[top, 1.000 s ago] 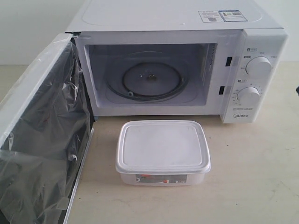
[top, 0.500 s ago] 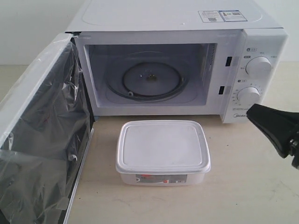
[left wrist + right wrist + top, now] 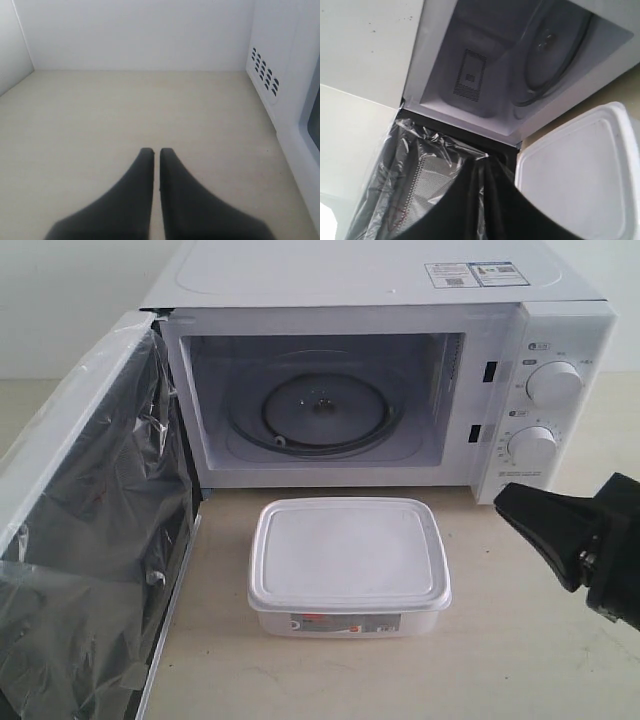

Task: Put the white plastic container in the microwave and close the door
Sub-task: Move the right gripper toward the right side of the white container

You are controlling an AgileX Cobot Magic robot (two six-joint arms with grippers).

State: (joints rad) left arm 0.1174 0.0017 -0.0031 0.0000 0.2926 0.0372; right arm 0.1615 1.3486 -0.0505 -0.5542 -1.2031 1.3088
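The shallow, lidded white plastic container (image 3: 348, 560) sits in the middle of the beige worktop (image 3: 530, 650), just before the open boxy white microwave (image 3: 370, 280). The black right gripper (image 3: 503, 502), nearby, and the black left gripper (image 3: 152, 152) are both pinched together, empty.

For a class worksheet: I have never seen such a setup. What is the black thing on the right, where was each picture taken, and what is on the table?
It is the right gripper of a two-armed robot, shut and holding nothing. The left gripper is shut and empty too. One picture looks from outside; the other two come from cameras on the wrists. On the table stands a microwave, its door open, and in front of it a lidded white plastic container.
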